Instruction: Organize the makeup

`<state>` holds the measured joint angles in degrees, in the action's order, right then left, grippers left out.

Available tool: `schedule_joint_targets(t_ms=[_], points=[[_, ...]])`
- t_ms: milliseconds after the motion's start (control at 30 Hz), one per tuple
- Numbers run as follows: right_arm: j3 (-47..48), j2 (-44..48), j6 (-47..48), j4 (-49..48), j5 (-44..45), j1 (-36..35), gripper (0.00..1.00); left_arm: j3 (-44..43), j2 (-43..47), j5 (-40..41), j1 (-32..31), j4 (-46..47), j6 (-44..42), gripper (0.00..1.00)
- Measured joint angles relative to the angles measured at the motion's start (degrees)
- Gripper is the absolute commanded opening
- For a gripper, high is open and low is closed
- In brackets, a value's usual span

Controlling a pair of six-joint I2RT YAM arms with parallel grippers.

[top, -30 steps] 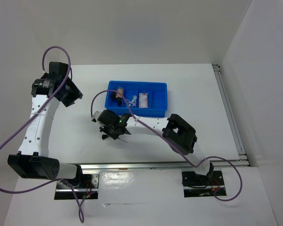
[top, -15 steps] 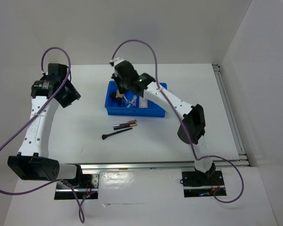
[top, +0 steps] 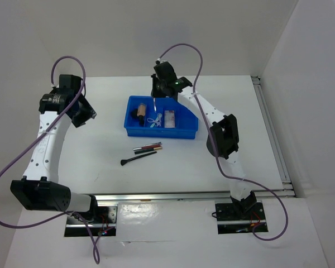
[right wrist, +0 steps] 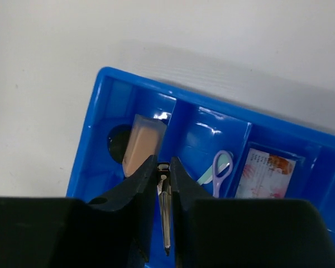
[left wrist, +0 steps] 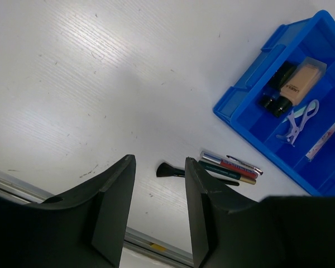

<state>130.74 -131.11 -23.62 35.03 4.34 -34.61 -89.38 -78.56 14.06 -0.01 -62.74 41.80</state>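
Pinching a slim metal tool (right wrist: 165,218) in the right gripper (right wrist: 162,164) (jaws nearly closed) over the tray (right wrist: 100,111). Hovering the left gripper (left wrist: 159,162) half open, empty, at the bench's (top: 89,162) 10 o'clock. Lying at the tray's 6 o'clock: pencils (top: 147,148), brush (top: 138,159).

White arms (top: 44,146), black joints (top: 220,137), purple cables (top: 67,56)

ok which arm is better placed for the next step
Right. The right gripper is shut on a slim stick over the blue tray, probably ready to release; the left gripper hangs open and empty off to the side.

Blue divided tray (top: 162,133) on white table (top: 89,159) — metal rail (top: 173,195) along near edge.
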Motion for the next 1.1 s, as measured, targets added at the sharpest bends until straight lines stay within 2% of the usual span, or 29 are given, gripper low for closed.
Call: schedule_joint_targets(t_ms=[67, 100, 133, 200, 267, 333, 367, 400, 533, 633, 733, 800, 933, 1100], points=[[0.0, -1.8, -1.3, 0.0, -0.7, -0.2, 0.32, 0.0, 0.0, 0.0, 0.0, 0.0, 0.0, 0.54], [-0.2, -2.6, -2.0, 0.1, -0.8, -0.3, 0.45, 0.0, 0.0, 0.0, 0.0, 0.0, 0.0, 0.54], [-0.4, -3.1, -2.5, 0.1, -1.0, -0.4, 0.65, 0.0, 0.0, 0.0, 0.0, 0.0, 0.0, 0.54], [-0.8, -3.3, -3.7, 0.1, -1.0, -0.4, 0.75, 0.0, 0.0, 0.0, 0.0, 0.0, 0.0, 0.54], [-1.0, -3.3, -3.9, 0.0, -1.1, -0.5, 0.81, 0.0, 0.0, 0.0, 0.0, 0.0, 0.0, 0.54], [-0.9, -3.3, -3.9, -0.5, -1.0, -0.7, 0.79, 0.0, 0.0, 0.0, 0.0, 0.0, 0.0, 0.54], [-1.0, -3.1, -3.7, -0.7, -0.8, -0.8, 0.75, 0.0, 0.0, 0.0, 0.0, 0.0, 0.0, 0.54], [-1.5, -2.9, -3.5, -1.0, -0.6, -0.9, 0.67, 0.0, 0.0, 0.0, 0.0, 0.0, 0.0, 0.54], [-10.7, 2.8, 0.7, -4.0, 0.5, -2.9, 0.55, 0.1, 0.2, 0.0, 0.0, 0.1, 0.0, 0.54], [-21.9, 10.4, 6.5, -6.0, 1.3, -7.6, 0.55, 0.3, 0.8, 0.0, 0.0, 0.1, 0.0, 0.54], [-30.3, 16.3, 12.2, -7.8, 1.2, -15.1, 0.55, 0.4, 2.1, 0.0, 0.0, 0.1, 0.0, 0.54], [-34.4, 18.7, 14.8, -8.4, 0.7, -19.9, 0.64, 0.4, 3.1, 0.1, 0.0, 0.0, 0.0, 0.54], [-36.7, 18.3, 18.5, -7.7, 0.0, -26.4, 0.66, 0.7, 5.7, 0.3, 0.3, 0.0, 0.0, 0.54], [-37.7, 15.2, 21.7, -7.6, 1.5, -28.3, 0.66, 1.2, 6.8, 0.6, 0.6, 0.1, 0.0, 0.54]])
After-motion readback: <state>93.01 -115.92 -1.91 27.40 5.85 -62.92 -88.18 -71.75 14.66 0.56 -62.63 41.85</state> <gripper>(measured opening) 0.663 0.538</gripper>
